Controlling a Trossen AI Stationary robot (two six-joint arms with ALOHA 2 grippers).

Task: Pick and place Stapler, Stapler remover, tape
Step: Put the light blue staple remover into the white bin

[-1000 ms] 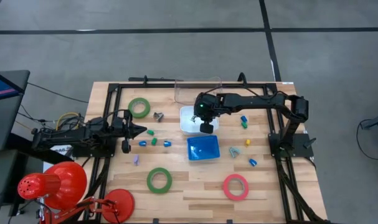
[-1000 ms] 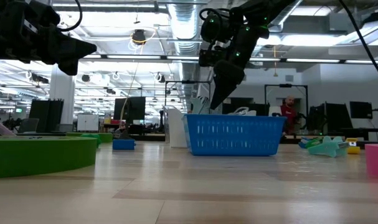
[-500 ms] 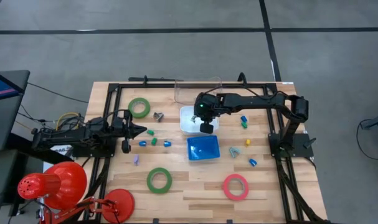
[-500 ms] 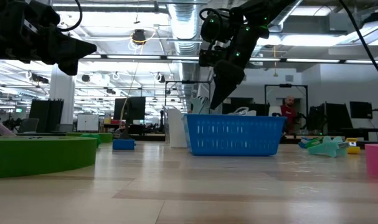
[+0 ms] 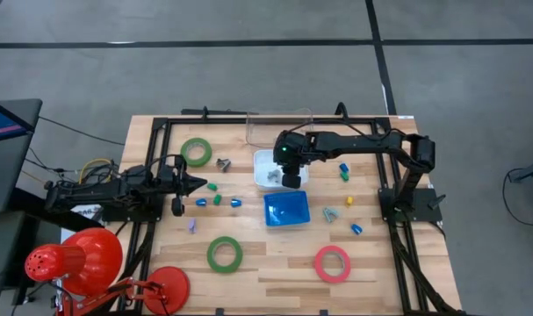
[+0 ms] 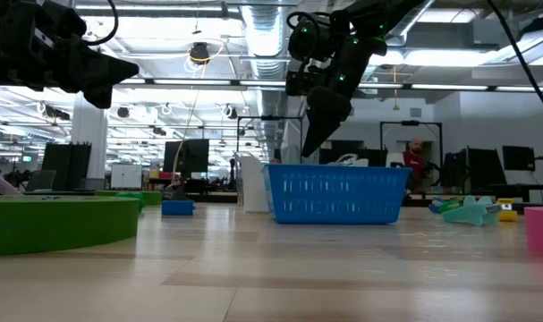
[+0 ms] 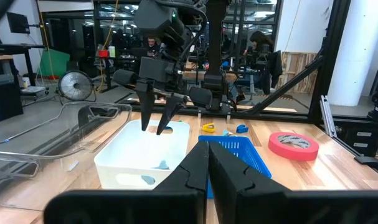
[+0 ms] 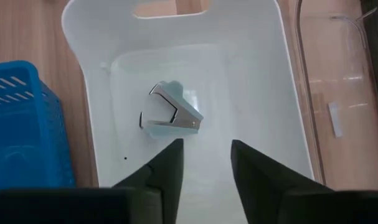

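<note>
My right gripper (image 5: 290, 179) hangs open and empty over the white bin (image 5: 259, 159), fingers pointing down; it also shows in the left wrist view (image 7: 156, 122). A silver-grey staple remover (image 8: 170, 116) lies on the bin's floor (image 5: 272, 175), apart from the fingers. My left gripper (image 5: 194, 184) is shut and empty above the table's left part. Two green tape rings (image 5: 196, 151) (image 5: 224, 254) and a pink-red ring (image 5: 333, 263) lie flat on the table. A second grey staple remover (image 5: 223, 164) lies left of the bin.
A blue basket (image 5: 286, 209) stands just near of the bin. A clear container (image 5: 279, 123) stands behind it. Small blue, green and yellow pieces (image 5: 217, 201) (image 5: 344, 171) and a teal piece (image 5: 330, 213) lie scattered. A red lamp (image 5: 73, 259) is at the near left corner.
The staple remover now lies on the floor of the white bin beside my right gripper; in the earlier high views it did not show there. Both arms have kept their places.
</note>
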